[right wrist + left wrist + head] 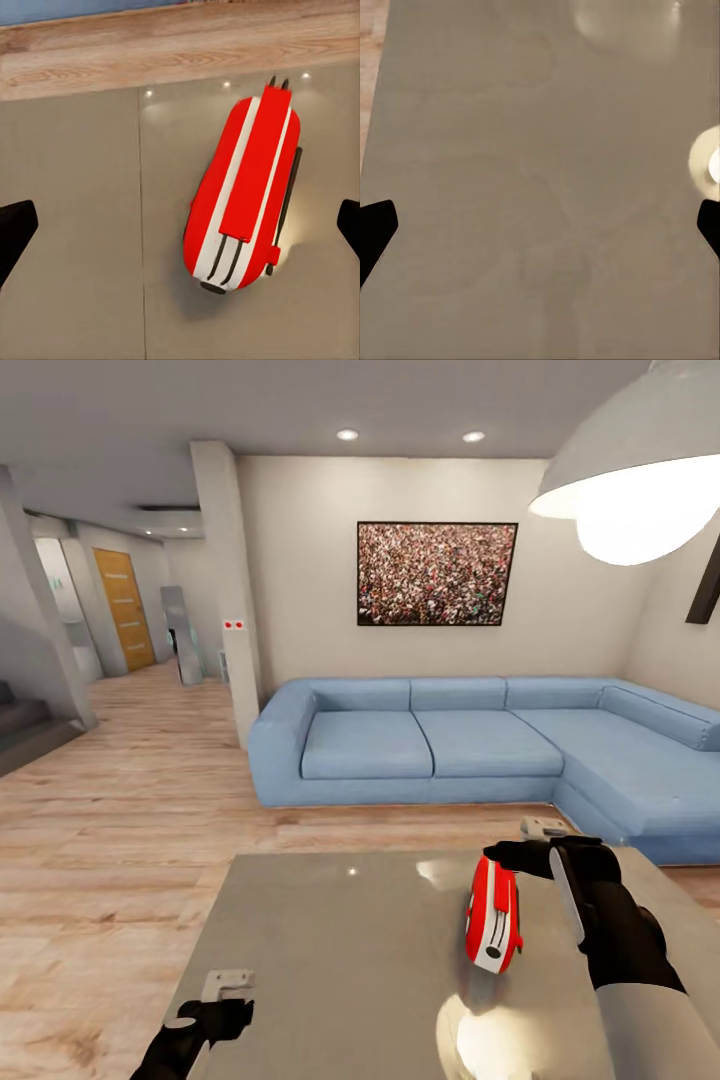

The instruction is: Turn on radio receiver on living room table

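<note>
Radio receiver (494,916) stands on edge right of centre near the far edge of the desk (330,950), long axis running away from me, just left of the spread-open right hand (545,850); the left hand (222,1000), also released, hangs well apart.

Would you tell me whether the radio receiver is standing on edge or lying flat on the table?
On edge: the radio receiver stands on its narrow side on the table, white edge band facing up toward the right gripper, whose fingers are spread.
</note>
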Controlling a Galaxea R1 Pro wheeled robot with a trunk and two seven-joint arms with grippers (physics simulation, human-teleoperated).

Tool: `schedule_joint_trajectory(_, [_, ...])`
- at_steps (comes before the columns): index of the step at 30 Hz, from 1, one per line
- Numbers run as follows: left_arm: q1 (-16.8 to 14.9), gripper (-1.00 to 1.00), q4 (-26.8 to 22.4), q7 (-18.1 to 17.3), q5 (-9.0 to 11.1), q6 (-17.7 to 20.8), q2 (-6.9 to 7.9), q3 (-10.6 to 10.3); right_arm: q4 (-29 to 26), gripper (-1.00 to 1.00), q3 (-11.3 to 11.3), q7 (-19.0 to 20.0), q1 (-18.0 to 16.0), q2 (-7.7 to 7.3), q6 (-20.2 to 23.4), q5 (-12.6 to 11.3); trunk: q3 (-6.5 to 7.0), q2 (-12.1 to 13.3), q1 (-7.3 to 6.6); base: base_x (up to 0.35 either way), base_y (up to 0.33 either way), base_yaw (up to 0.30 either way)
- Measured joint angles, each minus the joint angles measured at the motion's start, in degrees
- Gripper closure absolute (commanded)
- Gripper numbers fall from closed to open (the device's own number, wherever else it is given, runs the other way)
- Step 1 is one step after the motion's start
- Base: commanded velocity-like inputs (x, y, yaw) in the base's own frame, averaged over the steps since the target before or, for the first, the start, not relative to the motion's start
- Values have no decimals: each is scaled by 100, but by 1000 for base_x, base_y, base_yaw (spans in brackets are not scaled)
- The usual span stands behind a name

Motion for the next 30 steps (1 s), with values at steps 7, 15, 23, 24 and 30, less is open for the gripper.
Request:
schedule_joint_trajectory(7, [0, -100, 0, 1, 0, 0, 6, 6, 0, -100, -17, 14, 0, -8, -1, -9, 0, 0, 0, 189, -98, 0])
schedule_joint_trajectory(15, [0, -100, 0, 1, 0, -6, 7, 6, 0, -100, -19, 18, 0, -9, -1, -9, 0, 0, 0, 8, -5, 0])
schedule_joint_trajectory(23, [0, -100, 0, 1, 0, -10, 9, 6, 3, -100, -160, 41, 0, -10, -3, -27, 0, 0, 0, 0, 0, 0])
schedule_joint_trajectory(24, [0, -100, 0, 1, 0, -10, 8, 6, 8, -100, -278, 47, 0, -15, -9, -34, 0, 0, 0, 0, 0, 0])
schedule_joint_trajectory(30, [0, -100, 0, 1, 0, -12, 1, 6, 181, -100, -791, 65, 0, -203, -45, -64, 0, 0, 0, 0, 0, 0])
